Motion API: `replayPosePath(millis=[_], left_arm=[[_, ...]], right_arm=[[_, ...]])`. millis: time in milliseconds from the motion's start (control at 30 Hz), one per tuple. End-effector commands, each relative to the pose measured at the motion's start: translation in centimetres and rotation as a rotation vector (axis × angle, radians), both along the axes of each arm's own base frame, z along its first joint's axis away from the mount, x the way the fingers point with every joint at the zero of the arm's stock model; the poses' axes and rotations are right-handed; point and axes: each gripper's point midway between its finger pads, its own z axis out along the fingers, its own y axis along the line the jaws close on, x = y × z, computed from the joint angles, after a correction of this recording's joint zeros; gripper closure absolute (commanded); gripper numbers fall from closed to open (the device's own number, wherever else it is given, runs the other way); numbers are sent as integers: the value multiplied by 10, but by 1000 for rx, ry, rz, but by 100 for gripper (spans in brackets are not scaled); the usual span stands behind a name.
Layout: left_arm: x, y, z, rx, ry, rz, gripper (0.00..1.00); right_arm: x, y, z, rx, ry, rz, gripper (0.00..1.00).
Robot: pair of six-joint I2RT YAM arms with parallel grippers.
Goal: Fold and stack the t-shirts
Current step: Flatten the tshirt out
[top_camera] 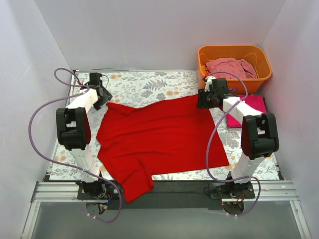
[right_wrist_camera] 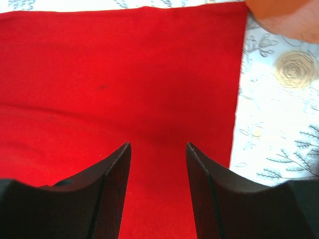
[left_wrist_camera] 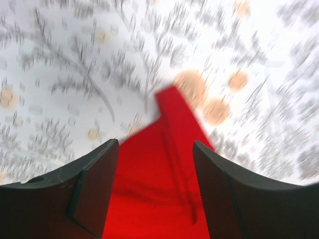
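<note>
There are three tees, one basket and two grippers. The red tee (top_camera: 159,134) lies spread across the middle of the table (top_camera: 144,84), rumpled along its left side, with its near-left part lapping over the table's near edge. To the right of the red tee lies the magenta tee (top_camera: 257,103), folded flat and partly covered by the right arm. Beyond the red tee's far right corner stands the orange basket (top_camera: 251,84) with the pale pink tee (top_camera: 230,67) bunched inside, its lower part hidden by the basket wall.

The left wrist view is smeared by blur, so the cloth's edges there are hard to read. The left gripper (top_camera: 103,98) is at the red tee's far left corner, jaws well apart, with a red point of cloth showing between them but not pinched. The right gripper (top_camera: 203,99) hangs over the red tee's far right corner, jaws partly apart and holding nothing.
</note>
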Motion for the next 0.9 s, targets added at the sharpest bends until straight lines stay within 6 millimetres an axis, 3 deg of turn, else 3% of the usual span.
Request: replayPosePath(millis=[0, 233, 667, 867], left_arm=[[22, 18, 4, -44, -48, 81, 40], [37, 12, -18, -112, -10, 73, 42], [25, -6, -43, -213, 68, 74, 52], [24, -3, -52, -203, 79, 86, 58]], right_arm=[[3, 11, 25, 23, -63, 41, 45], [-3, 18, 20, 38, -48, 58, 45], [-9, 22, 17, 54, -42, 69, 45], [-10, 22, 15, 56, -40, 71, 45]])
